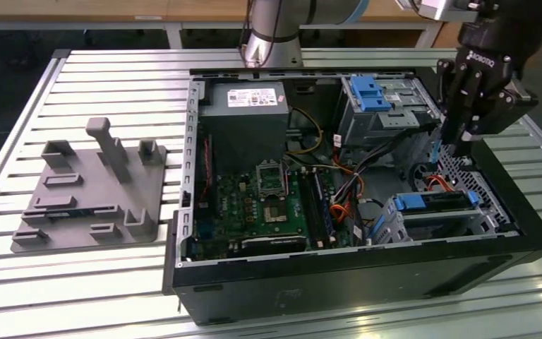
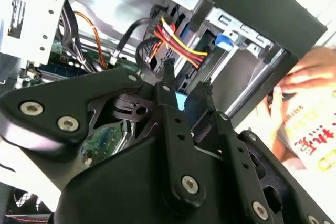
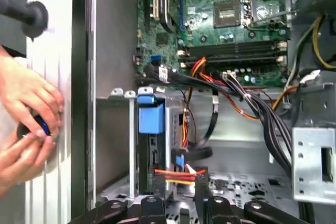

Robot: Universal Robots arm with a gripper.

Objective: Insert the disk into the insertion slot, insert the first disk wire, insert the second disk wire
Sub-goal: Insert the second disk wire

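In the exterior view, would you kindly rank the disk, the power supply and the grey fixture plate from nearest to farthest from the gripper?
1. The disk, close by the gripper, at the exterior view's right.
2. The power supply, near the view's middle.
3. The grey fixture plate, far off at the exterior view's left.

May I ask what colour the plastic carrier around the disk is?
Bright blue; the disk's carrier shows best in the first wrist view.

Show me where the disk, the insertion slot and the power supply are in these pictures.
the disk (image 1: 431, 202): exterior view, on its blue carrier's edge.
the insertion slot (image 1: 395, 227): exterior view, on the cage's silver side wall.
the power supply (image 1: 245, 131): exterior view, on its grey top face.
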